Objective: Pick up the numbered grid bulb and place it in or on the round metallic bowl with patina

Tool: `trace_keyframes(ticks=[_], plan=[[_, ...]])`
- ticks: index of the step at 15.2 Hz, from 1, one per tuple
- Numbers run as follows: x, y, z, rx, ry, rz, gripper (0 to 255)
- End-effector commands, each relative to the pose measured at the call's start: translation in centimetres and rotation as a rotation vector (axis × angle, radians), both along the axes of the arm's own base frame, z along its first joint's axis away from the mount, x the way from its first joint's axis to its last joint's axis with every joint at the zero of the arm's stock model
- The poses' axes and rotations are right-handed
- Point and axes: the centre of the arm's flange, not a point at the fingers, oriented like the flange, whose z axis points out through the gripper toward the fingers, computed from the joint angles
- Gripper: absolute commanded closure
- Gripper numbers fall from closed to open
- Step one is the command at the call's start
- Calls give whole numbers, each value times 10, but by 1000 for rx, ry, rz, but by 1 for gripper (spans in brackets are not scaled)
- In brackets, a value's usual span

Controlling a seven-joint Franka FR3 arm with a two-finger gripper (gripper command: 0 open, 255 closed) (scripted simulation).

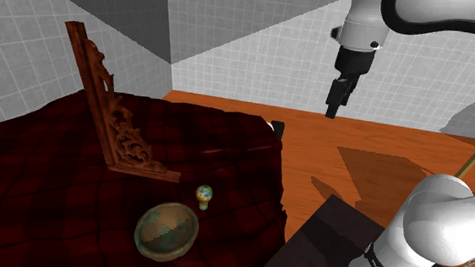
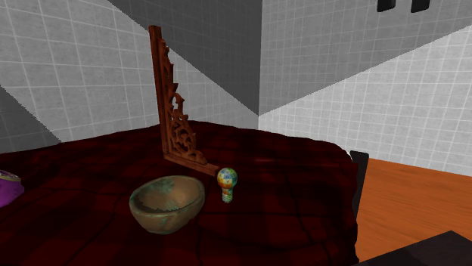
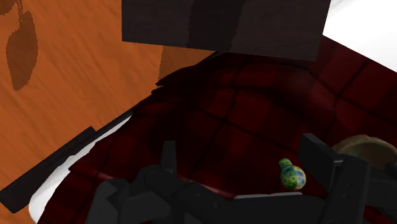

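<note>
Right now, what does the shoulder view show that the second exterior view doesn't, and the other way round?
The shoulder view adds the white arm reaching up from its stand. The second exterior view adds a purple object at its left edge. Shared: the multicoloured bulb standing beside the greenish bowl, the carved wooden bracket and the dark red checked cloth.

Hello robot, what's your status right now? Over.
Gripper open, empty, high up. Bulb upright on dark red cloth beside bowl, untouched. Carved wooden bracket behind, apart.

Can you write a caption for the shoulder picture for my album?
The gripper hangs high while a little colourful bulb stands beside a greenish bowl on the dark red cloth.
</note>
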Motion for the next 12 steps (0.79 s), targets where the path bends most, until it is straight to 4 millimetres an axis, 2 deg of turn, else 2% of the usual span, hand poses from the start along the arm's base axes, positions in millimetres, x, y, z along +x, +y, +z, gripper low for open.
trace_keyframes(ticks=[1,12], plan=[[0,0,0,0,0,0,0],[85,69,-100,5,35,-36,0]])
